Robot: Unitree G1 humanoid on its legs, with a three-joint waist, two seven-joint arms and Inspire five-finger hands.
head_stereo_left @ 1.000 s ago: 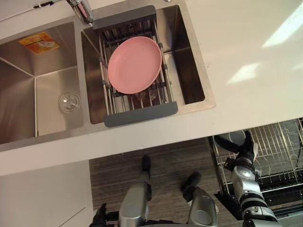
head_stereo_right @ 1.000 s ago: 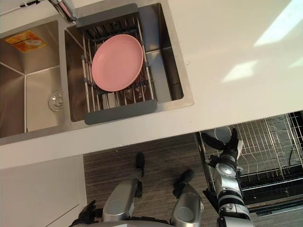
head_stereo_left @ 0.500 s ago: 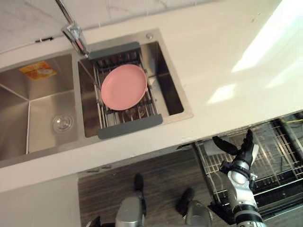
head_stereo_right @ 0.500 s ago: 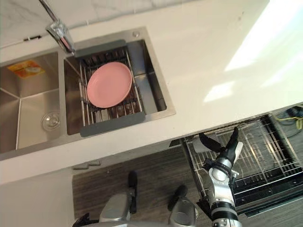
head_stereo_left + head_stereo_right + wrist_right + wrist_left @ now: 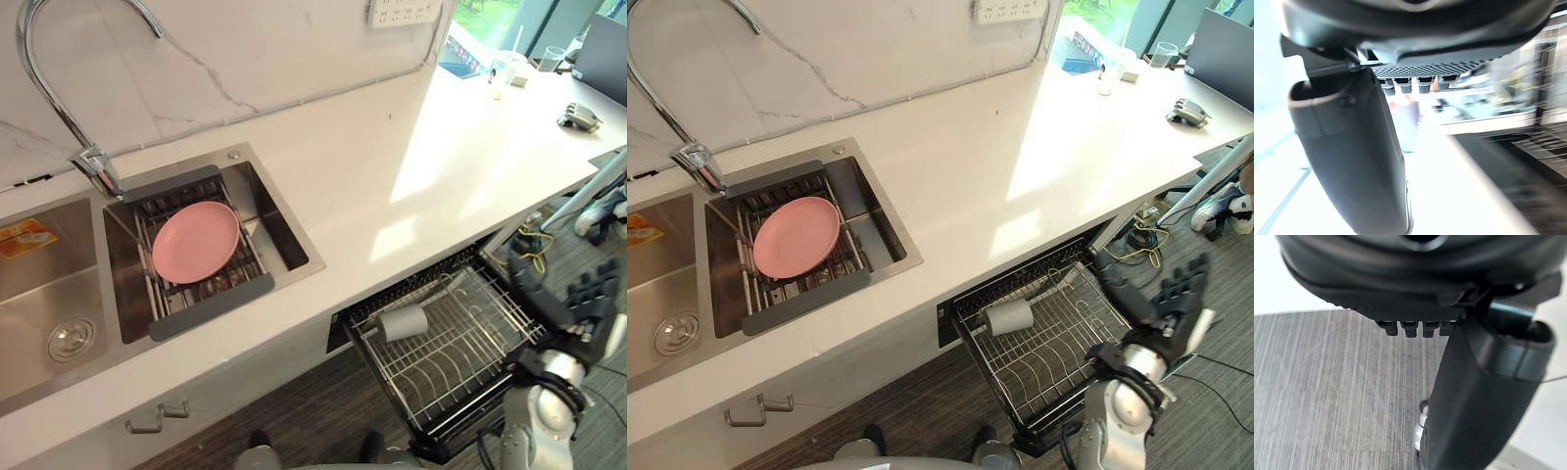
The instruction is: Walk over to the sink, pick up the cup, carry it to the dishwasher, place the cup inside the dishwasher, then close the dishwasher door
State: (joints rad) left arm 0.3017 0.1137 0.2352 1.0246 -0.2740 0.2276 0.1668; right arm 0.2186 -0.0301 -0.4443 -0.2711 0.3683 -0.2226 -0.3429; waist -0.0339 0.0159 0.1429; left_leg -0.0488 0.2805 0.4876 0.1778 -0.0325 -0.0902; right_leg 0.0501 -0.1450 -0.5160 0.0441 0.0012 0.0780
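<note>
I'm looking down on a long white stone countertop (image 5: pixel 392 137) that runs along a white marble wall with thin grey veins (image 5: pixel 245 49). A white socket strip (image 5: pixel 404 10) sits on that wall, towards the counter's far end. Strong daylight lies across the counter in bright patches (image 5: pixel 431 162). Past the far end I can make out a window with green foliage outside (image 5: pixel 485 12). Below the counter's front edge there's a plain white cabinet front (image 5: pixel 225 401) with a small metal bar handle (image 5: pixel 157 421). The floor is dark grey wood-grain planking (image 5: pixel 1327 382), and my left wrist view shows its fine lengthwise grain up close.
</note>
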